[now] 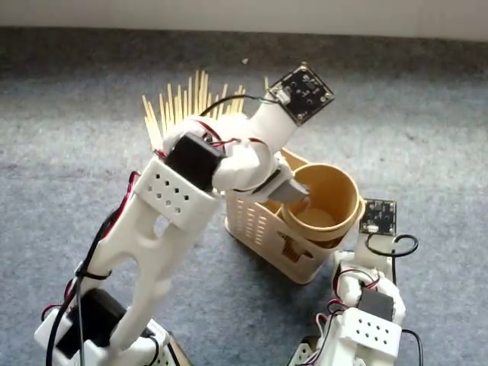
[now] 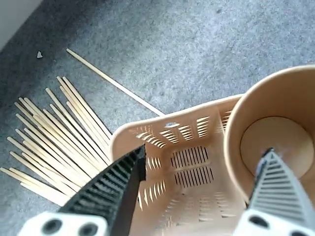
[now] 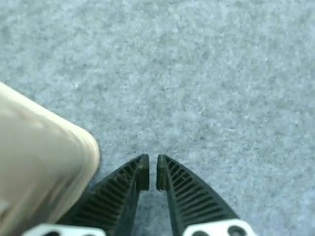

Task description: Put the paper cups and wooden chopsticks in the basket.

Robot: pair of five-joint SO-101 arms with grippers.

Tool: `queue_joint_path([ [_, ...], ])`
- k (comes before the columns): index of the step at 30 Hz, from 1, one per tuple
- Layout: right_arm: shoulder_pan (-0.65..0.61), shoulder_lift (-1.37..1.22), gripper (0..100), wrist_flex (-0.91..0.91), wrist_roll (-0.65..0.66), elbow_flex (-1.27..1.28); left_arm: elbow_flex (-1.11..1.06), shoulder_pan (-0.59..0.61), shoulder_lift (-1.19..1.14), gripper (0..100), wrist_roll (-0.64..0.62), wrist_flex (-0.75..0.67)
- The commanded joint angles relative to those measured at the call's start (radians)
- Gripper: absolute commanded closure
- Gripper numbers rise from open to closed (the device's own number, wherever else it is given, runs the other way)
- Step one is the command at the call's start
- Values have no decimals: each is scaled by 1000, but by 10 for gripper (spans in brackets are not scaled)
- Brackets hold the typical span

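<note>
**Q:** Where is the paper cup [image 1: 335,187] sitting relative to the left gripper [image 1: 297,197]?

**A:** The paper cup is standing mouth-up in the basket [image 1: 255,225], at the end nearest the right arm [image 1: 370,305]. Its rim is rising above the basket's wall. The left gripper is hanging over that same end with its jaws spread wide. In the left wrist view the left gripper [image 2: 204,152] is straddling the cup's wall. The grey finger [image 2: 273,189] is dipping inside the paper cup [image 2: 266,98]. The black finger [image 2: 115,184] is hovering outside it, over the basket's slotted interior [image 2: 189,164]. The black finger is standing clearly apart from the cup, so the claw is pinching nothing.

**Q:** And where are the chopsticks [image 1: 187,103] lying?

**A:** They are lying fanned out on the grey carpet [image 1: 69,122], just beyond the basket's far side and outside it. In the left wrist view the fan of chopsticks [image 2: 54,142] is lying beside the basket's outer wall, apart from both fingers. A single chopstick [image 2: 113,83] is lying on its own, slanting toward the basket's far rim.

**Q:** How is the right gripper [image 3: 150,172] standing?

**A:** Its two black fingers are pressing almost together, with only a sliver of gap between them, and are gripping nothing. It is pointing down at the carpet, just beside the basket's rounded corner [image 3: 42,162] and not touching it.
</note>
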State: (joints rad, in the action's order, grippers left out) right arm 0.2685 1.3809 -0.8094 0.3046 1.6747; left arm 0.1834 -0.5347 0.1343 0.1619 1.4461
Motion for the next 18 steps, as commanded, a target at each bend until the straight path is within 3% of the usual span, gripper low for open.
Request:
queue_joint_path([
  [1, 5, 8, 950, -5, -2, 101, 211, 10, 8, 642, -6, 86],
  [8, 5, 8, 950, -5, -2, 101, 610, 12, 8, 642, -6, 298],
  [11, 5, 8, 950, -5, -2, 101, 704, 79, 8, 642, -6, 322],
  [15, 25, 10, 950, -2, -5, 97, 648, 217, -5, 642, -6, 322],
  [18, 156, 10, 950, -2, -8, 33, 452, 300, -5, 642, -6, 287],
])
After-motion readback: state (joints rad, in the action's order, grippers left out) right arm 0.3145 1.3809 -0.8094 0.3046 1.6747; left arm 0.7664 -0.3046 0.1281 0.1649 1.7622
